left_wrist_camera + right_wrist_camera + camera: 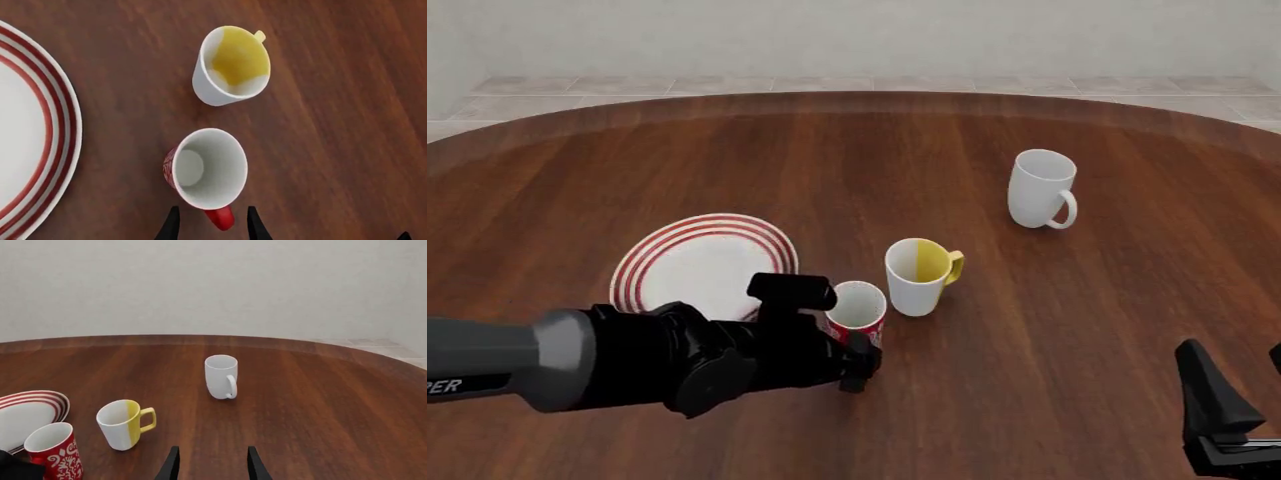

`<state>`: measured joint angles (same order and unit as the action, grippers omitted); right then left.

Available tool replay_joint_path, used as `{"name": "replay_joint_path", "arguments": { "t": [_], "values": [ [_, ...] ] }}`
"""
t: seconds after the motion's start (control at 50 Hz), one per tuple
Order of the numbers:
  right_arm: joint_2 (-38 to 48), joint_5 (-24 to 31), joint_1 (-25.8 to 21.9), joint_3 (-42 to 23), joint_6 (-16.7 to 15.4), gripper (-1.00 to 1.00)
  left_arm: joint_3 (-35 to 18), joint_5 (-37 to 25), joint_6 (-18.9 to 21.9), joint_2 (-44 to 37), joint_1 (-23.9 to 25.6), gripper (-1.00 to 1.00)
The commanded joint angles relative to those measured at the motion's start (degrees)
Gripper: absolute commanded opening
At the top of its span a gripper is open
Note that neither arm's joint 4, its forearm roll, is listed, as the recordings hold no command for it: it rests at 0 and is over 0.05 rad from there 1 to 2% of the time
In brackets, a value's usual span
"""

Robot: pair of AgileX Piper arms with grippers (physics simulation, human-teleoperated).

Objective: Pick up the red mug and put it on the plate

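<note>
Left gripper (pixel 212 227) hangs open above the red mug (pixel 205 169), fingers either side of its handle; only the wrist view shows that gap. Just beyond stands the white-and-yellow mug (pixel 918 275); the plate (pixel 701 262) lies beside. Right gripper (pixel 212 465), open, faces bare table (pixel 320 410).

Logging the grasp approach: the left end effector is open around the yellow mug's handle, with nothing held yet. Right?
Wrong mug. In the left wrist view the open left end effector straddles the red mug's handle; the yellow mug sits beyond it. Nothing is held yet.
</note>
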<state>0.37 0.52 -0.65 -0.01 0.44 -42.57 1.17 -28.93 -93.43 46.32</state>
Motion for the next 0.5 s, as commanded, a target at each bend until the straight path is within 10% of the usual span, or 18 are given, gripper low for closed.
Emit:
{"name": "replay_joint_path", "arguments": {
  "t": [0.02, 0.22, 0.24, 0.5],
  "values": [
    [0.02, 0.00, -0.04, 0.00, -0.01, 1.00, 0.17, 0.32, -0.08, -0.25, -0.17, 1.00],
    [0.01, 0.01, -0.07, 0.00, -0.10, 1.00, 0.87, 0.43, -0.37, -0.07, -0.22, 1.00],
    [0.01, -0.02, -0.04, 0.00, -0.10, 1.00, 1.07, 0.64, -0.48, 0.17, -0.03, -1.00],
    [-0.06, -0.06, 0.05, -0.01, -0.17, 1.00, 1.59, -0.57, -0.01, 2.23, -0.93, -1.00]
  ]
}}
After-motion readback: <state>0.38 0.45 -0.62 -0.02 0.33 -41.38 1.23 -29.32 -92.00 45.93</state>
